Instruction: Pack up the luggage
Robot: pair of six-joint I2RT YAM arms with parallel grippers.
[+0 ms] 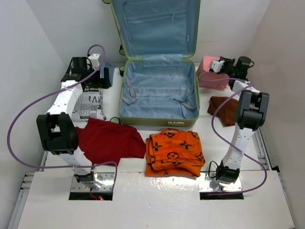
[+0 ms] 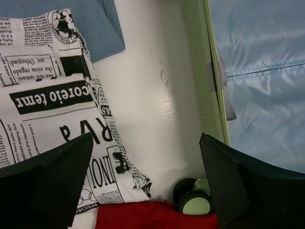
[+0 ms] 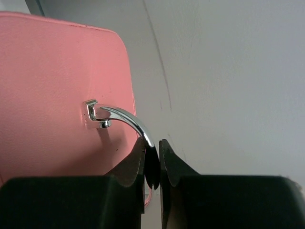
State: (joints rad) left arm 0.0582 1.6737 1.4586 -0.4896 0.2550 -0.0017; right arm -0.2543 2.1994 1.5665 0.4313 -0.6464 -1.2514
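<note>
The luggage [image 1: 157, 120], a light green suitcase with blue lining, lies open at the back middle, its lid propped against the wall. Its green wall [image 2: 198, 71] and a wheel [image 2: 193, 201] show in the left wrist view. My left gripper [image 1: 100, 74] is open and empty [image 2: 147, 186], hovering over bare table between the newspaper-print cloth [image 2: 43, 95] and the suitcase's left side. My right gripper [image 1: 213, 69] is shut [image 3: 151, 162] on the chrome handle [image 3: 126, 119] of the small pink case [image 3: 57, 95] at the suitcase's right.
A folded orange patterned cloth [image 1: 174, 151] and a red cloth [image 1: 107, 140] lie in front of the suitcase. The newspaper-print cloth [image 1: 90, 105] and a blue cloth [image 1: 108, 71] lie at the left. A brown cloth [image 1: 224, 107] lies at the right. White walls enclose the table.
</note>
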